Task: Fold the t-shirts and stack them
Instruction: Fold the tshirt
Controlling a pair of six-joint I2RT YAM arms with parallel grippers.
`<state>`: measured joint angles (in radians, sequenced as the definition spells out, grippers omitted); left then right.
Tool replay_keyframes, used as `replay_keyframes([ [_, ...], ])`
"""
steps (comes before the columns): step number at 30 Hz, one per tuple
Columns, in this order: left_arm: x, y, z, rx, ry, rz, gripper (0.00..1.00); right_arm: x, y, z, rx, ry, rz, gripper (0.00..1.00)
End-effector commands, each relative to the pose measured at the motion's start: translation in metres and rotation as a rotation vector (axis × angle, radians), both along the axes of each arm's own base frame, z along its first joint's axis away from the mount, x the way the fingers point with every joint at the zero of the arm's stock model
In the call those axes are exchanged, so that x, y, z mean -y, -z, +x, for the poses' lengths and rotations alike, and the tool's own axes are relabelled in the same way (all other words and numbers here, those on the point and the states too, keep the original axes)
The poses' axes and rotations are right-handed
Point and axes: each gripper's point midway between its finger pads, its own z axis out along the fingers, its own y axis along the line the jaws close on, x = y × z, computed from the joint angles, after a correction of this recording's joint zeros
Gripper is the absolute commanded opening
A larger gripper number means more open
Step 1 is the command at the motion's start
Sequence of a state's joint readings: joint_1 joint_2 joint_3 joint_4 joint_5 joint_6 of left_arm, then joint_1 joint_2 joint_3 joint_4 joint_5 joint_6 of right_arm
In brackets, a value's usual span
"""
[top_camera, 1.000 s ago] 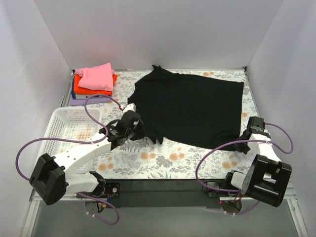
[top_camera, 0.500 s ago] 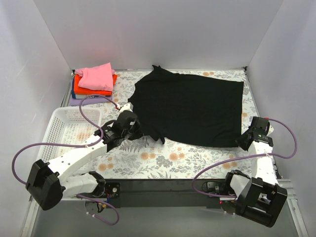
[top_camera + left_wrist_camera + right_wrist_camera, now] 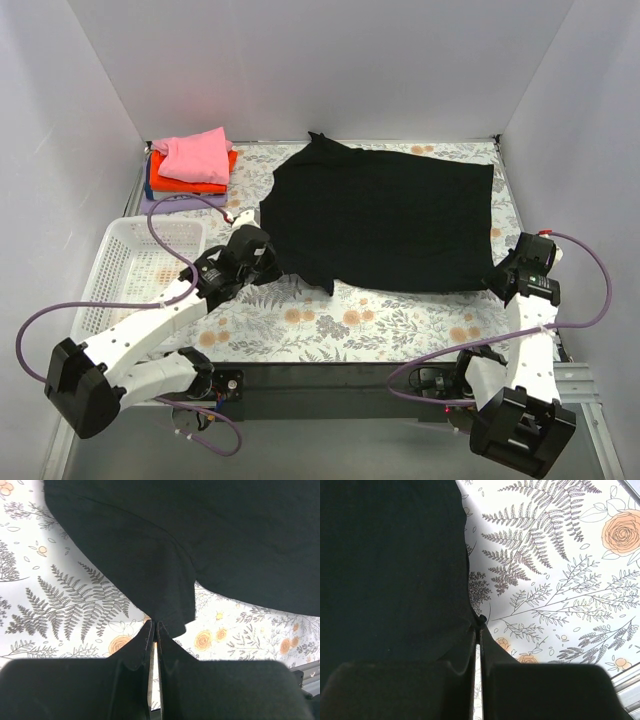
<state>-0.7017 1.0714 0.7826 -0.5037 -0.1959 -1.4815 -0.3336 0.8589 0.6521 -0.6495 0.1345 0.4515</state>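
At back left, folded tees are sitting stacked, pink on top. Only the black tee is lying flat in the middle, unfolded, with the left gripper and right gripper pinching its near corners.

Robot lab cell — plain white walls box the table at 9, 12, 3 o'clock. Cabled arms bolted at 6.

Left gripper has raised the sleeve of the black t-shirt a little; right gripper has moved upward, lifting the near right corner.
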Motion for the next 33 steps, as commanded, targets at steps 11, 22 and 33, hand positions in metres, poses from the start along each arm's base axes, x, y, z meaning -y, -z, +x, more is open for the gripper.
replay_keyframes([
  [11,-0.006,-0.034,0.041,0.11,-0.078,0.007,0.0,0.009,-0.042,0.032,0.099,-0.117,-0.089,0.01],
  [22,-0.001,-0.065,0.123,0.209,-0.094,0.023,0.0,0.013,-0.043,0.082,0.126,-0.223,-0.074,0.01],
  [33,0.024,-0.067,0.194,0.297,0.011,0.092,0.0,0.027,-0.029,0.122,0.12,-0.217,-0.076,0.01],
])
